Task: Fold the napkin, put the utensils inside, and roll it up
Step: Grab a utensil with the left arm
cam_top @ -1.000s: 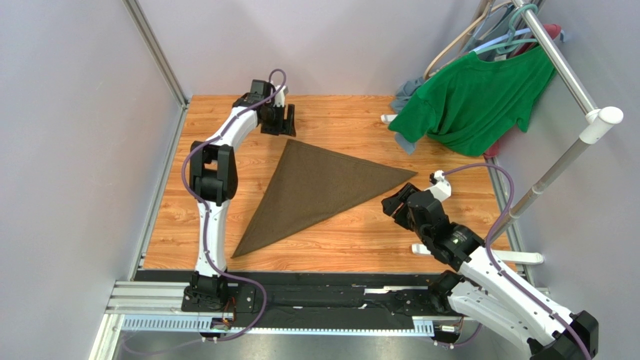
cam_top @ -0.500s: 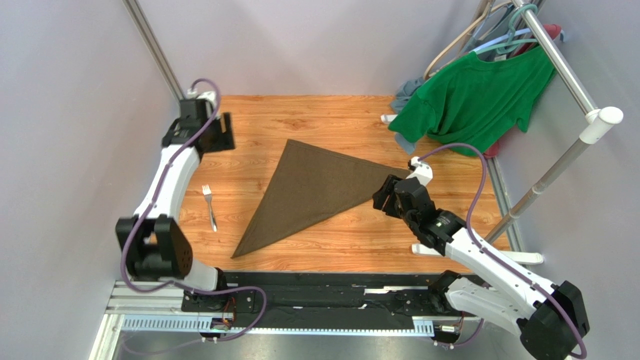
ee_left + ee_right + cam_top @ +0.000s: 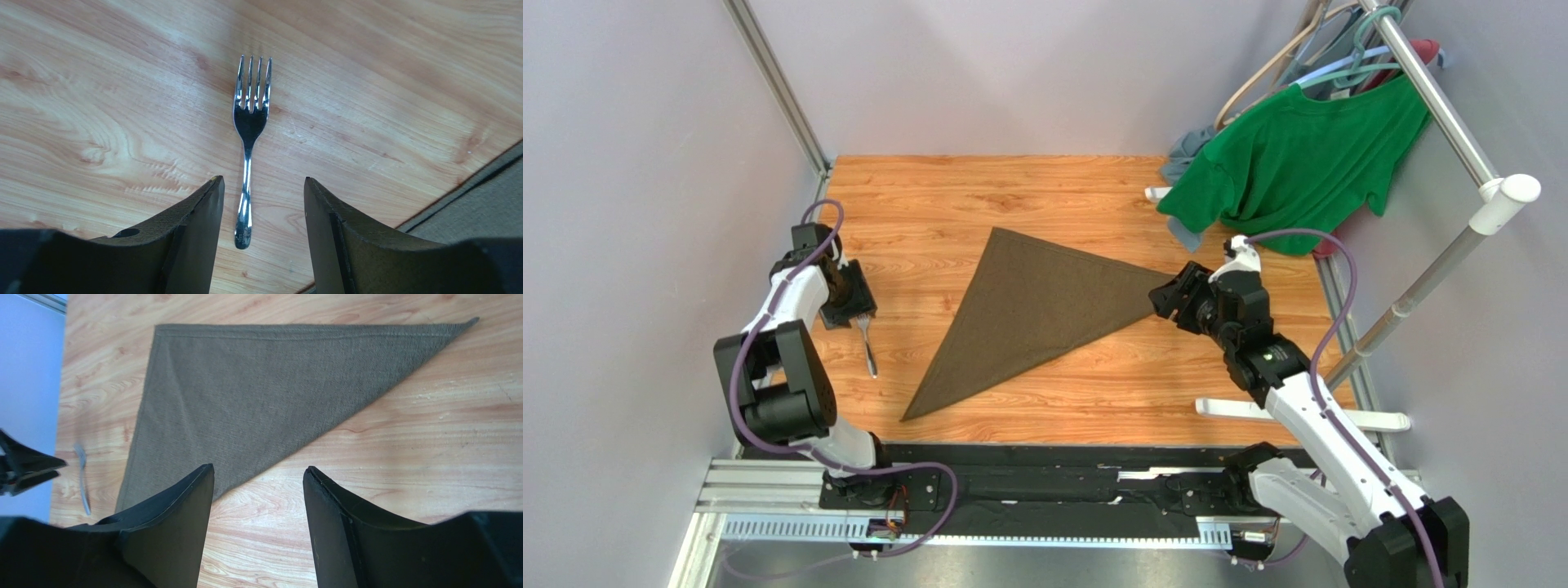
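The napkin (image 3: 1038, 312) lies flat mid-table, a dark olive-brown cloth folded into a triangle; it also shows as the napkin (image 3: 258, 398) in the right wrist view and as a corner of the napkin (image 3: 485, 208) in the left wrist view. Of the utensils I see one silvery fork (image 3: 868, 347) on the wood left of it. My left gripper (image 3: 263, 180) is open, its fingers either side of the fork (image 3: 248, 135) handle end and apart from it. My right gripper (image 3: 258, 470) is open over bare wood by the napkin's right corner.
A bright green T-shirt (image 3: 1296, 159) hangs on a metal clothes rack (image 3: 1455, 123) at the back right, with a grey-blue garment (image 3: 1185, 153) behind it. The rack's white foot (image 3: 1308, 417) lies on the table near my right arm. Grey walls close in the left and back.
My left arm swung from the table's far edge to the left side and came over the fork, its jaws narrowing a little. My right gripper shifted back toward the napkin's right corner.
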`<state>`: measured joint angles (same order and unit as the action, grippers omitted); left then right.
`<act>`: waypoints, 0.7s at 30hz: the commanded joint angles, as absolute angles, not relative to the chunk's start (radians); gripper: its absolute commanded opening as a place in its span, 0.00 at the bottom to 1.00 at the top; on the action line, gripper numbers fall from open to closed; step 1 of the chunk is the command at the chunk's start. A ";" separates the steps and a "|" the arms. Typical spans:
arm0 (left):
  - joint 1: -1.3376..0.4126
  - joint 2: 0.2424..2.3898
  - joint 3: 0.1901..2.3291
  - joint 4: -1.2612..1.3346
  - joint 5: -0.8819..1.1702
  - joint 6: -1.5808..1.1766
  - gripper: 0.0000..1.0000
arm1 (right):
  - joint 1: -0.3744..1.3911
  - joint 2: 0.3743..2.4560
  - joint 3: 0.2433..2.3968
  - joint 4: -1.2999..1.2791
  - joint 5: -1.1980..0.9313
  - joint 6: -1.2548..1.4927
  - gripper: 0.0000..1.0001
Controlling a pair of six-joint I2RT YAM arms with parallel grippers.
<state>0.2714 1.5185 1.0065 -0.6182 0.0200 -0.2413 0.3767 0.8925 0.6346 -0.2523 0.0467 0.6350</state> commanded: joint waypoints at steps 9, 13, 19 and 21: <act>0.278 1.611 0.999 -0.621 -0.025 -0.192 0.50 | 0.339 0.828 0.623 -0.204 -0.046 0.614 0.60; 0.278 1.658 0.994 -0.632 -0.029 -0.199 0.48 | 0.339 0.824 0.627 -0.206 -0.044 0.611 0.60; 0.278 1.690 1.005 -0.621 -0.012 -0.178 0.42 | 0.337 0.821 0.630 -0.206 -0.052 0.612 0.60; 0.281 1.700 1.009 -0.629 -0.023 -0.169 0.39 | 0.337 0.818 0.629 -0.209 -0.057 0.617 0.60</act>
<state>0.2749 1.6814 0.9966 -0.6209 -0.0200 -0.1989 0.3435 0.8349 0.6209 -0.2413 -0.0376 0.6296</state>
